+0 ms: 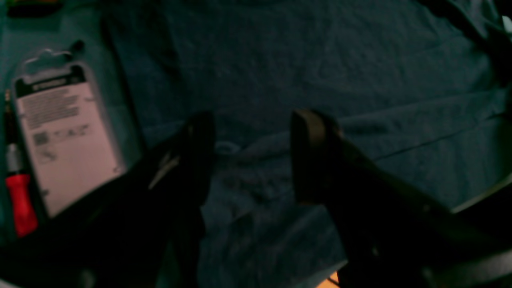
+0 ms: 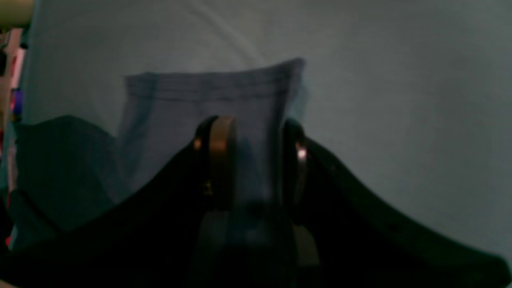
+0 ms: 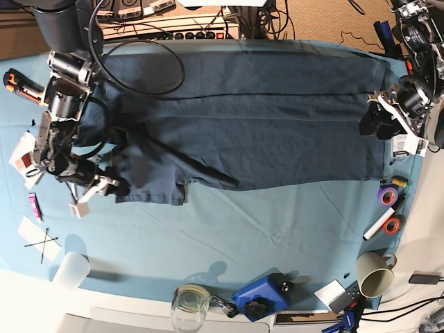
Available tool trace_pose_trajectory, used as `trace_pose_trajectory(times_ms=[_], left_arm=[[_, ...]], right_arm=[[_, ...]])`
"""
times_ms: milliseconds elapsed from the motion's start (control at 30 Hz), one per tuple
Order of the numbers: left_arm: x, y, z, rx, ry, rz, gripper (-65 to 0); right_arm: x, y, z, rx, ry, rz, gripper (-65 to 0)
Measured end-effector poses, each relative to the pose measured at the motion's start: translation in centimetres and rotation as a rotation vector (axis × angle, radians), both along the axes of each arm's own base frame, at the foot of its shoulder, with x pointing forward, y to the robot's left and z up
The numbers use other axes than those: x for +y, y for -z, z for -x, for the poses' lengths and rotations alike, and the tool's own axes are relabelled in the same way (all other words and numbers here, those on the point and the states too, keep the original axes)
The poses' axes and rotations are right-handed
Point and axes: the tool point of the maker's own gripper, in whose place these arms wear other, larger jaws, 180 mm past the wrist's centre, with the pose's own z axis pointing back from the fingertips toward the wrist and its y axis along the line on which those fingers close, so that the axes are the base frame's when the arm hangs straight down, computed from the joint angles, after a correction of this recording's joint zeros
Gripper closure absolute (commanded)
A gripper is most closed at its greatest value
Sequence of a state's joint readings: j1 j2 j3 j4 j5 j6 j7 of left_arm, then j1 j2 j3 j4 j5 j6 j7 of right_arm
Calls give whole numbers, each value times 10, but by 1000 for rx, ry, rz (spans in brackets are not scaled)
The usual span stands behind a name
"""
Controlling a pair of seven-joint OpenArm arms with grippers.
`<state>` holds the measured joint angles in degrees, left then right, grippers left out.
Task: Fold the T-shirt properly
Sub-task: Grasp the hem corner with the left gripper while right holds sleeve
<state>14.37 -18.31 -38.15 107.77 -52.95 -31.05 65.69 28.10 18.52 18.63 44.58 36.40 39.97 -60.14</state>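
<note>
At the near edge of the table, in the base view, stand a glass jar (image 3: 190, 304), a blue box (image 3: 261, 295) and a cream mug (image 3: 374, 275). A bit farther back, on the right, lie two rolls of tape (image 3: 388, 209) and a marker (image 3: 378, 226).

The T-shirt (image 3: 263, 118) is spread wide across the middle of the teal tablecloth (image 3: 229, 229). It is dark blue and reaches nearly from one side to the other. One sleeve part is folded in near the left side of that view.

The right gripper (image 2: 252, 160) is at that left side. Its two fingers are part open over a flap of the shirt, and the cloth shows between them in the right wrist view.

The left gripper (image 1: 252, 156) is at the other end of the shirt, over its edge. Its fingers (image 1: 310, 152) are spread apart, with wrinkled cloth showing in the gap. The picture is dark and blurry, so the fingers may or may not be touching the cloth. Beside them lie a plastic packet (image 1: 64, 132) and a tool with a red handle (image 1: 20, 200).

At the far edge is a tangle of black cables (image 3: 139, 48).
</note>
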Motion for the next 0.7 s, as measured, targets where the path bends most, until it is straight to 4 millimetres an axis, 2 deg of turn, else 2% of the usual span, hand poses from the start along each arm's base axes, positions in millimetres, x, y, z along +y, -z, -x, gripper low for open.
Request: trace_pose_trajectory(times_ms=[133,233,367,500,567,700], left_arm=[[-11,0,0,-30,14,27,-310],[-14,-6,-7,-79,-5,53,-310],[5,-4,-22,-77,-35,-85,-310],[12,-19,-48,-124,-55,-149,-310],[10,-13,-56,-104,-32,-189,-310],[12,14,-77,-36,-31,-284,-310]], right_arm=[[9,2,-2,-5,-6,-11,-189],[10,1,-2,-7,-8,-12,-189],[10,2,-1,-1,-12,-11,-189],[11,3,1,17,-27,-8,-189],[11,2,1,17,-27,-9,-189],[11,3,2,20,-29,-10,-189]])
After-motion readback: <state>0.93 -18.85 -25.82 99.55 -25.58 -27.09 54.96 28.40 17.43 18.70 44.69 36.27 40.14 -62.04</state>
